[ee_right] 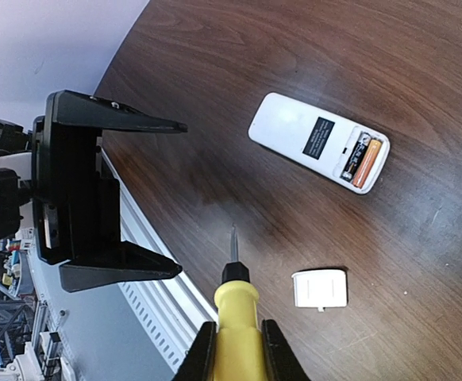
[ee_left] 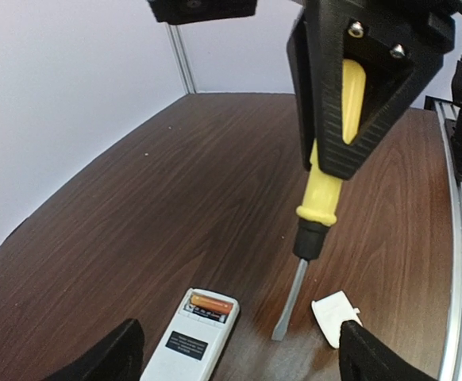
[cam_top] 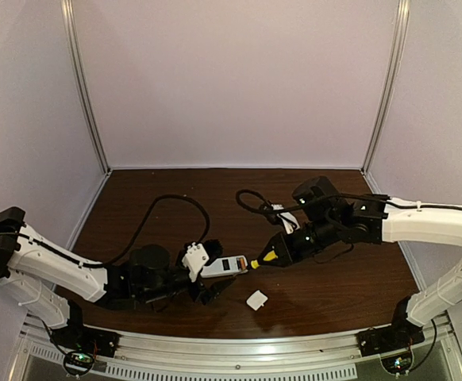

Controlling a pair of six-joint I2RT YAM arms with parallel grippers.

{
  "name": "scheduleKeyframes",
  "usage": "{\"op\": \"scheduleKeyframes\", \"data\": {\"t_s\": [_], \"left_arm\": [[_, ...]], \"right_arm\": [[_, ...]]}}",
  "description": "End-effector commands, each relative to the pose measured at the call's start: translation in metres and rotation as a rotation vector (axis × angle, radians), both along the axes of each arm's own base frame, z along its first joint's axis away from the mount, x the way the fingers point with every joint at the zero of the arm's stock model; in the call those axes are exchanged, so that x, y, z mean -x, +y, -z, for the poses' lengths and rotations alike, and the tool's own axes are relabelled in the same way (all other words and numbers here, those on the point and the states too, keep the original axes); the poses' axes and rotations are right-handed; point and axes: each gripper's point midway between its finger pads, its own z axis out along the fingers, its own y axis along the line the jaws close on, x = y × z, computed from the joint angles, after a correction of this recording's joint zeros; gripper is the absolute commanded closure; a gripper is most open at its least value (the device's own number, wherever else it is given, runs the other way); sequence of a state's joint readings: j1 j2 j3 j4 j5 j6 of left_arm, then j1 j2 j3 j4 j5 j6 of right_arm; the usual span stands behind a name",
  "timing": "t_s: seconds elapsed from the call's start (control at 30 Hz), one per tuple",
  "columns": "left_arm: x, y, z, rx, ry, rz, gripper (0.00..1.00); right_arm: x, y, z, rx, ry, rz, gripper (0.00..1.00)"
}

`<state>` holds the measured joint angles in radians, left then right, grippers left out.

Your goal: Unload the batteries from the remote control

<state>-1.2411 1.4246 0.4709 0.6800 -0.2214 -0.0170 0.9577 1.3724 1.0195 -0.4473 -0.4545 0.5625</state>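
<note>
The remote control [ee_left: 185, 343] lies back up on the table, its battery bay uncovered. An orange battery [ee_left: 212, 303] and a darker one beside it sit in the bay; they also show in the right wrist view [ee_right: 363, 161]. My left gripper [ee_left: 239, 361] is open, with its fingers [ee_left: 104, 357] either side of the remote's near end and not touching it. My right gripper [ee_right: 235, 329] is shut on the yellow-handled screwdriver [ee_left: 326, 190]. The screwdriver's blade tip hangs beside the remote's battery end, apart from it. From above, the remote [cam_top: 219, 267] sits between both grippers.
The small white square cover [ee_left: 334, 317] lies loose on the table to the right of the screwdriver tip, also seen from above [cam_top: 256, 300]. A black cable [cam_top: 175, 202] loops over the table behind the left arm. The metal rail [cam_top: 239, 357] runs along the near edge.
</note>
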Motion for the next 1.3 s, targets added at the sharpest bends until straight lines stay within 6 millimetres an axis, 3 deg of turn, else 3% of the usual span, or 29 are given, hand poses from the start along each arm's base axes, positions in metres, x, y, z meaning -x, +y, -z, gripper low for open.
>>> {"op": "scheduleKeyframes", "data": {"t_s": [0.0, 0.07, 0.23, 0.4, 0.57, 0.73, 0.87, 1.27], "left_arm": [[-0.013, 0.007, -0.011, 0.064, -0.089, -0.083, 0.12], [-0.019, 0.015, -0.009, 0.073, -0.100, -0.133, 0.03], [-0.030, 0.027, 0.001, 0.011, -0.086, -0.207, 0.03], [-0.023, 0.027, 0.009, 0.010, -0.041, -0.072, 0.02], [-0.031, 0.039, 0.033, -0.039, 0.022, 0.055, 0.04], [-0.033, 0.048, 0.040, -0.021, 0.088, 0.194, 0.03], [-0.041, 0.048, 0.051, -0.048, 0.116, 0.232, 0.03], [-0.065, 0.049, 0.076, -0.024, 0.150, 0.269, 0.03]], "right_arm": [[-0.005, -0.016, 0.007, 0.055, -0.067, 0.034, 1.00], [-0.004, -0.019, 0.007, 0.051, -0.077, 0.039, 1.00], [-0.006, -0.031, 0.009, 0.062, -0.131, 0.060, 1.00], [-0.002, -0.043, 0.014, 0.078, -0.161, 0.057, 1.00], [0.004, -0.054, 0.008, 0.073, -0.185, 0.046, 1.00], [0.008, -0.059, 0.006, 0.047, -0.212, 0.039, 1.00], [0.012, -0.065, 0.009, 0.047, -0.214, 0.032, 1.00], [0.025, -0.080, -0.004, 0.003, -0.232, 0.032, 1.00]]}}
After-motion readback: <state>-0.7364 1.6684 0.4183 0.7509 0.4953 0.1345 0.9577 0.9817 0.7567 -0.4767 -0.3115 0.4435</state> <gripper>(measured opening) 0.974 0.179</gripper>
